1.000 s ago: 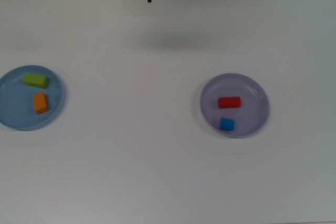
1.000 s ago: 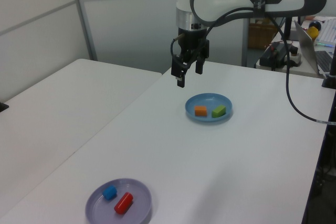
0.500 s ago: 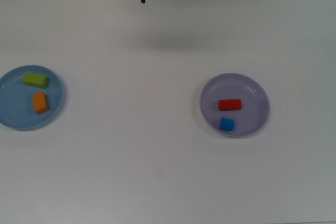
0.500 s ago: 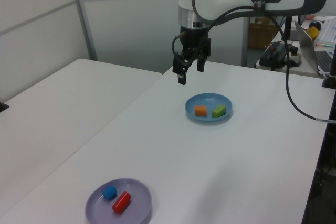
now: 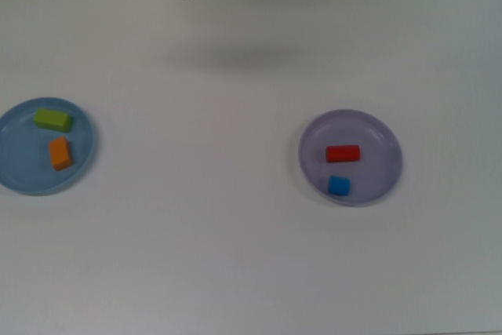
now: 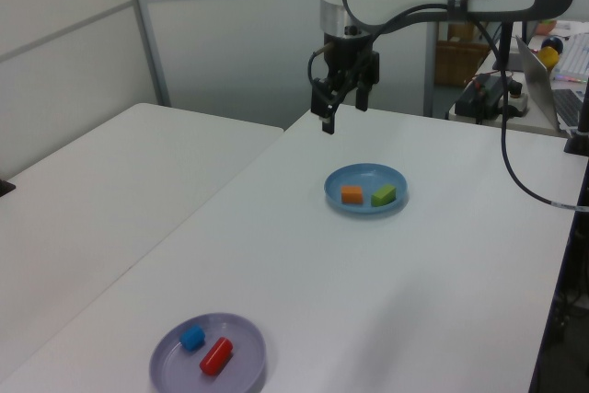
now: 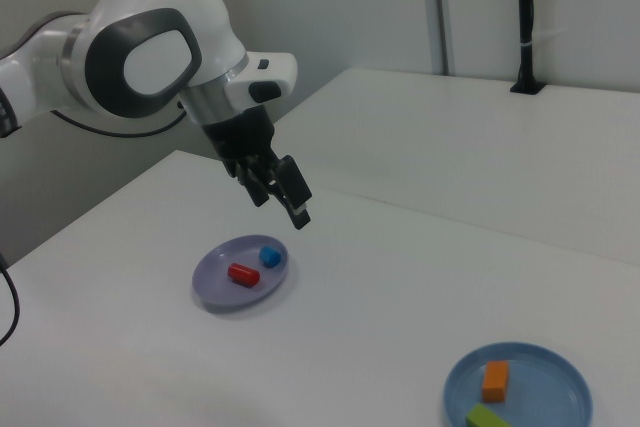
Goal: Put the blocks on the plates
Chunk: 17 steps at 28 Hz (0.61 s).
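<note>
Task looks done: all 4 blocks sit on plates, none left on the white worktop [image 5: 235, 256].

Round light blue plate [image 5: 16, 178], at the top view's left edge: green rectangular block [image 5: 52, 120] + orange rectangular block [image 5: 60, 153].

Round lavender plate [image 5: 384, 135], mid-worktop: red oblong block [image 5: 343, 153] + small blue block [image 5: 339, 186].

Pincer [image 6: 343, 109] spread wide, holding nothing, high over the worktop's far edge in the top view.

The white table [image 5: 235, 256] lies broad and bare between the light blue plate [image 5: 82, 164] at the top view's left and the lavender plate [image 5: 376, 127], which sit well apart. Each plate carries two low blocks: green block [image 5: 52, 120] and orange block [image 5: 60, 153] on one, red block [image 5: 343, 153] and blue block [image 5: 339, 186] on the other. The gripper [image 6: 341, 114] hangs high above the table's far edge, fingers spread, nothing beneath it.
</note>
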{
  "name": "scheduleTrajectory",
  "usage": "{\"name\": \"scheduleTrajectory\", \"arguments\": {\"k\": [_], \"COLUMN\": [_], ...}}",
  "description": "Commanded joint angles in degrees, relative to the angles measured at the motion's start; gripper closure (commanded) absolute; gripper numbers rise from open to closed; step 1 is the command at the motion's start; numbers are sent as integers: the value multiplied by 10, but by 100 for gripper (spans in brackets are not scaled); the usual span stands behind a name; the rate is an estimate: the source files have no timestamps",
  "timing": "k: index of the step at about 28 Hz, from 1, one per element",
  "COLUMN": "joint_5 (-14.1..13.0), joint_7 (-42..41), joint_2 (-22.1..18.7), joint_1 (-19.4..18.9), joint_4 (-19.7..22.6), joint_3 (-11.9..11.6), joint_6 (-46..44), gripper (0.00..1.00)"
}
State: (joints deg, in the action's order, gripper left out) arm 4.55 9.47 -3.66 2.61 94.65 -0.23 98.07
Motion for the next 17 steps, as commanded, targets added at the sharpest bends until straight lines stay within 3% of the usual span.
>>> {"name": "scheduleTrajectory", "arguments": {"k": [1, 17], "joint_5": [5, 9], "joint_7": [6, -16], "joint_2": [1, 21], "joint_1": [-3, -7], "joint_4": [-23, -25], "joint_3": [-13, -8], "joint_6": [-32, -30], "gripper": [0, 0]}}
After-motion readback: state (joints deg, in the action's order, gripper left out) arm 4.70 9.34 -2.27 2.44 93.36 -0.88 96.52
